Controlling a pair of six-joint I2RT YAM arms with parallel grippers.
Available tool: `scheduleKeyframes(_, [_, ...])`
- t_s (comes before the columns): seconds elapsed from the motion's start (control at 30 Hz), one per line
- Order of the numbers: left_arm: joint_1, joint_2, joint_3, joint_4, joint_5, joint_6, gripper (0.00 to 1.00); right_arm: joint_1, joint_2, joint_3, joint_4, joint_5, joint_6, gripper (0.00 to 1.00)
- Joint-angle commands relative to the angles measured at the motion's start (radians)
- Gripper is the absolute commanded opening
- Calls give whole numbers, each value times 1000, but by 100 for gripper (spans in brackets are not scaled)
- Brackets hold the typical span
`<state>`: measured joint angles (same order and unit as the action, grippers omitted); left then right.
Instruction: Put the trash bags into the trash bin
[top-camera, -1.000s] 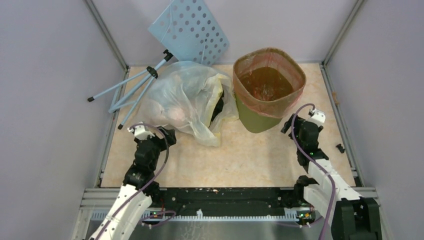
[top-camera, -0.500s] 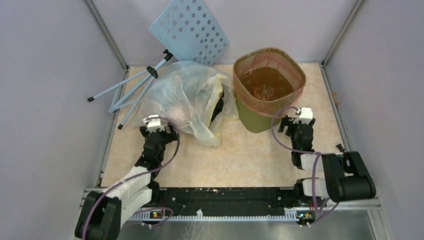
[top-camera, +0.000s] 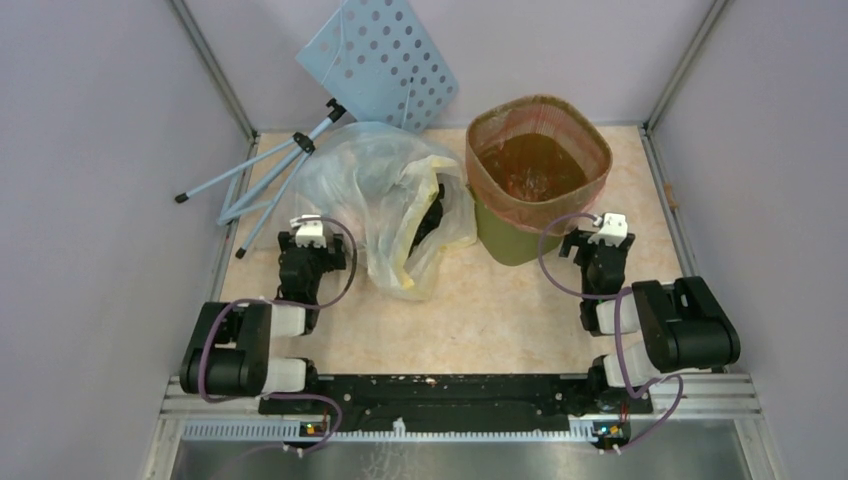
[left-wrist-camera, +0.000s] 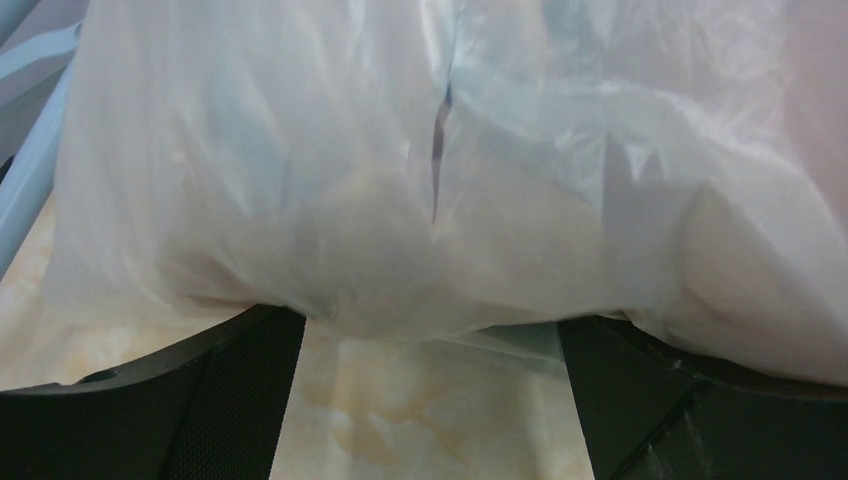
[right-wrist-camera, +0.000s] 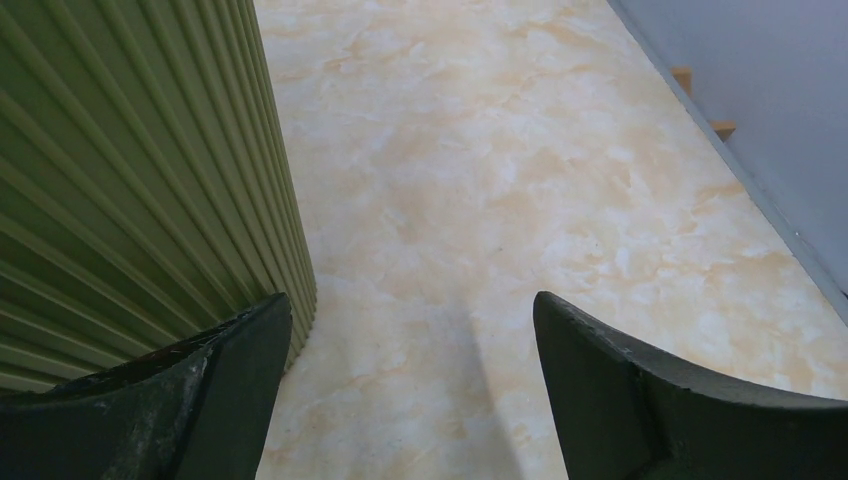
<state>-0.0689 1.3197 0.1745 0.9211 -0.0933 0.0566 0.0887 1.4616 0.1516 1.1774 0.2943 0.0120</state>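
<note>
The olive-green trash bin stands at the back right. The red-pink trash bag lines it, folded over the rim. My right gripper is low, just right of the bin's base, open and empty. In the right wrist view the bin's ribbed wall is beside the left finger of the right gripper. My left gripper is open at the near left edge of the large clear bag. In the left wrist view the left gripper has that bag hanging just over its fingertips, not pinched.
A light-blue perforated board on a tripod leans at the back left. Grey walls close in both sides and the back. A small black piece lies by the right rail. Bare marble floor shows between the arms.
Both grippers have moved slightly towards the back, the left one also lower. The clear bag's near left side has drawn in and its yellow-rimmed mouth sags. The bin and its red-pink liner have not moved.
</note>
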Motion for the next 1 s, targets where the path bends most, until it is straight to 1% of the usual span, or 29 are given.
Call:
scheduleKeyframes(0.0, [31, 80, 95, 90, 191, 43, 99, 2, 1, 16, 85, 8, -4, 90])
scheduleKeyframes(0.03, [34, 101, 106, 85, 233, 32, 99, 3, 0, 17, 80, 7, -2, 90])
scheduleKeyframes(0.07, [36, 133, 82, 157, 254, 33, 99, 2, 0, 16, 80, 8, -1, 90])
scheduleKeyframes(0.1, [37, 182, 53, 263, 281, 48, 99, 2, 1, 16, 83, 7, -3, 90])
scheduleKeyframes(0.13, [37, 249, 34, 387, 269, 48, 99, 2, 0, 16, 81, 7, -3, 90])
scheduleKeyframes(0.17, [38, 281, 36, 447, 250, 41, 99, 2, 1, 16, 82, 7, -3, 90])
scheduleKeyframes(0.23, [38, 226, 118, 181, 238, 28, 99, 2, 0, 16, 82, 7, -2, 90])
scheduleKeyframes(0.27, [38, 234, 124, 181, 232, 34, 99, 1, 1, 17, 82, 8, -3, 90])
scheduleKeyframes(0.33, [37, 256, 87, 284, 221, 32, 99, 1, 2, 15, 82, 7, -3, 90])
scheduleKeyframes(0.37, [38, 260, 90, 292, 218, 34, 99, 1, 2, 16, 82, 7, -3, 91])
scheduleKeyframes(0.53, [37, 232, 115, 191, 217, 20, 99, 1, 2, 16, 82, 8, -2, 91])
scheduleKeyframes(0.97, [37, 240, 118, 200, 216, 28, 99, 2, 1, 16, 82, 8, -2, 91])
